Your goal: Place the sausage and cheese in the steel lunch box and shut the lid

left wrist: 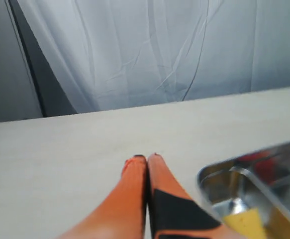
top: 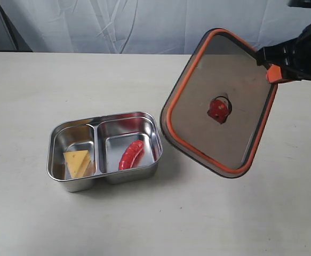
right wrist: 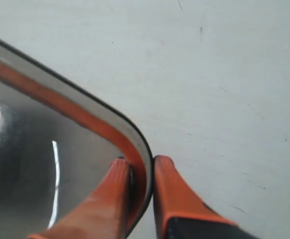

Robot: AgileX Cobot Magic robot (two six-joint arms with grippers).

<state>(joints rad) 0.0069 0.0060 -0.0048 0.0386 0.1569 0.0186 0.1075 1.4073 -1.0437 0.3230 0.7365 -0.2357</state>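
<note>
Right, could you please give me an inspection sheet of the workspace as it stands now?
Surface: pale table, matt, with faint marks.
Job's things: steel lunch box open; cheese in its left compartment and sausage in its right, as the exterior view shows them; lid held tilted to the right of the box, orange seal facing the camera.
Clutter: nothing seen.
Grippers: right claw shut on the lid's rim; left claw shut, empty, beside the box.
Cables: nothing seen.
Surroundings: white curtain behind the table.
</note>
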